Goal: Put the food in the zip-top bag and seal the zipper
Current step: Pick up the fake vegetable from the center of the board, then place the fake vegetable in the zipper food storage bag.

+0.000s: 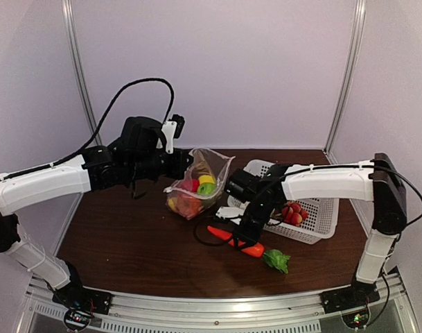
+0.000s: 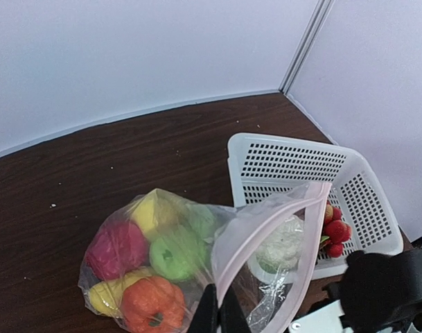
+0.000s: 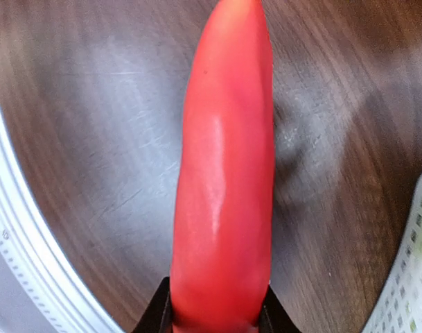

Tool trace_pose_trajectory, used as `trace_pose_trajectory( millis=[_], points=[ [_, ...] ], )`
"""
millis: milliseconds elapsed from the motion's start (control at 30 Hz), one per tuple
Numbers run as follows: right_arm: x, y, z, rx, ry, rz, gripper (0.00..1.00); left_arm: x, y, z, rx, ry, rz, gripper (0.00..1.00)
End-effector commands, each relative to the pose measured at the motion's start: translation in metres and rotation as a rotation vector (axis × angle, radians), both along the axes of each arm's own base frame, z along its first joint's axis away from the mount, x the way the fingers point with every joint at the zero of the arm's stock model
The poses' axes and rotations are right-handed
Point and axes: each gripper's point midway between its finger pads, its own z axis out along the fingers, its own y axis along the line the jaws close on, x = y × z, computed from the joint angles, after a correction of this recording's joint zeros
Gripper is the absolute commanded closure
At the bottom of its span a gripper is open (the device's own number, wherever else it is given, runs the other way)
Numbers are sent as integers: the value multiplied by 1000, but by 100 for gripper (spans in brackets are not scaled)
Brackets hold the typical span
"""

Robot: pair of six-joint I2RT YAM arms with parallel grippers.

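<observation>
left gripper (image 2: 220, 312): pinched on bag (image 2: 256, 232) rim by the zipper (image 2: 280, 208); holds the mouth up and gaping for loading.
right gripper (image 3: 217, 320): fingers pressed on the carrot's (image 3: 221, 173) flanks; carrot is held between them, just off the table (image 3: 93, 139).
room: basket (image 3: 411, 277) edge just right of the right gripper; bag mouth ahead-left, path looks open.
pending: strawberries (image 1: 292, 213) in basket.
</observation>
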Motion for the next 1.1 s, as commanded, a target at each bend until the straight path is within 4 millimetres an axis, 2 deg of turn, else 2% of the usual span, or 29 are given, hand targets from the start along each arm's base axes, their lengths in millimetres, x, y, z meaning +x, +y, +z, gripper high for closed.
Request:
trace_pose_trajectory(
  millis=[0, 100, 167, 300, 467, 700, 800, 900, 1067],
  points=[
    [-31, 4, 55, 191, -23, 183, 84, 1, 4, 21, -13, -48, 4, 100],
    [-54, 8, 96, 353, -30, 322, 83, 0, 2, 19, -3, -41, -13, 100],
    [-55, 15, 127, 455, -92, 366, 83, 0, 1, 18, 2, -38, -22, 100],
    [-36, 37, 207, 661, -333, 406, 87, -2, -3, 23, -4, -37, -46, 100],
    [-10, 67, 266, 761, -490, 462, 89, -7, -8, 36, 9, -35, -99, 100],
    [7, 95, 309, 875, -570, 504, 90, -18, -10, 52, -12, -3, -172, 100],
    [2, 103, 329, 958, -552, 525, 89, -17, -7, 52, -13, 12, -182, 100],
    [-4, 106, 338, 991, -552, 564, 90, -21, -6, 50, -24, 36, -215, 100],
    [1, 105, 349, 1007, -584, 568, 91, -18, 1, 43, -25, 60, -199, 100]
  ],
)
